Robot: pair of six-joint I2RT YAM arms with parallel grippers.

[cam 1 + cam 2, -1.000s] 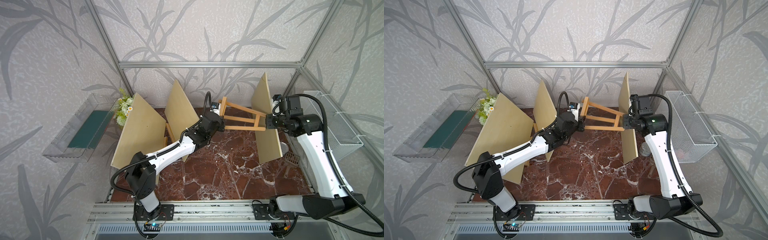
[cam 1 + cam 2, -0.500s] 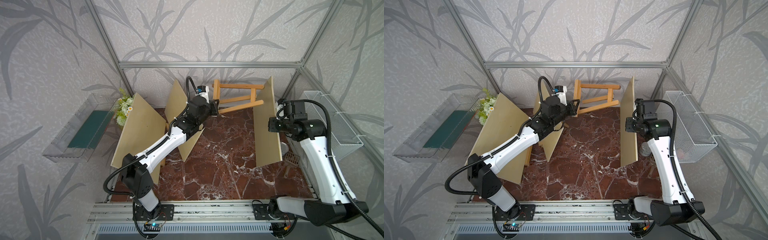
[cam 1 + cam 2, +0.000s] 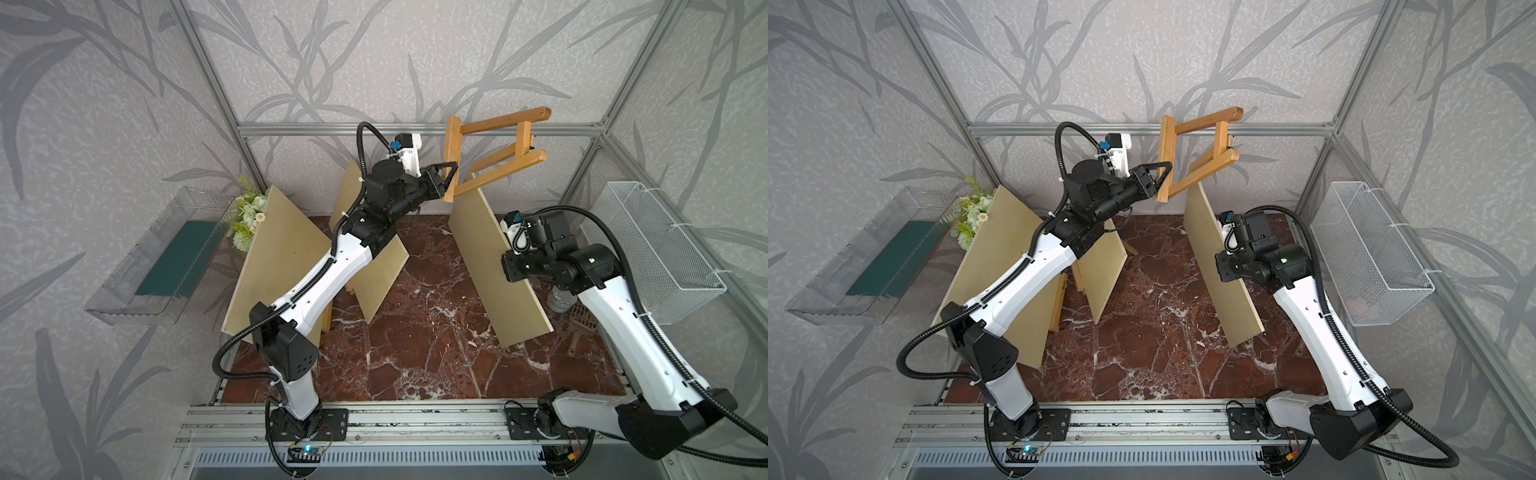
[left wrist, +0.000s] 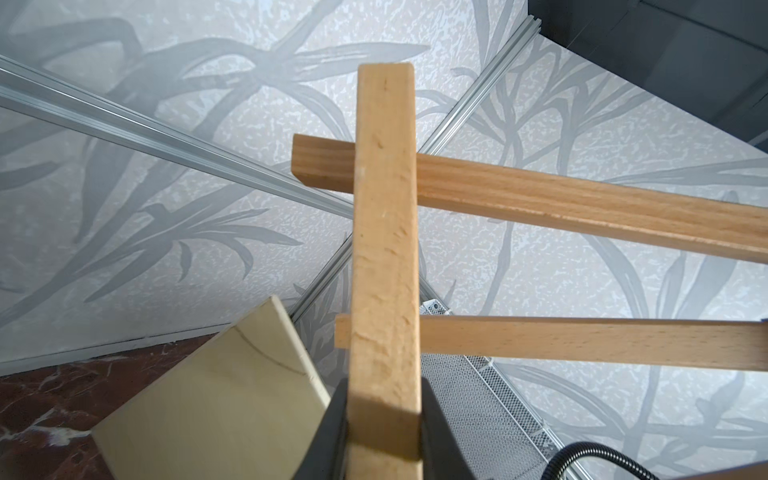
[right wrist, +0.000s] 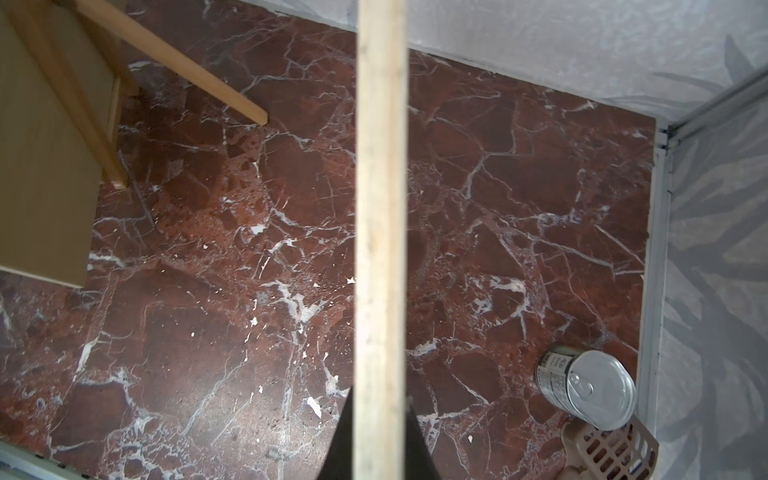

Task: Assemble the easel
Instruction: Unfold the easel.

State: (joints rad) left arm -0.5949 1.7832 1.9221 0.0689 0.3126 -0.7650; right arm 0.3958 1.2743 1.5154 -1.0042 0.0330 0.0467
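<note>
Inspecting the left gripper first: clamps narrowly onto one side bar of the wooden easel frame, with both black fingers pressed flat against the wood in the left wrist view. Holds that frame aloft and tilted near the back wall, clear of the marble floor and close to the far top corner of the plywood panel; cannot tell whether touching there. Turning to the right gripper: pinches almost fully closed on the thin edge of that panel, holding it upright right of centre. Records also two further panels propped on wooden legs at left, a tin can beside a perforated scoop by the right wall, a wire basket, a clear tray and flowers.
</note>
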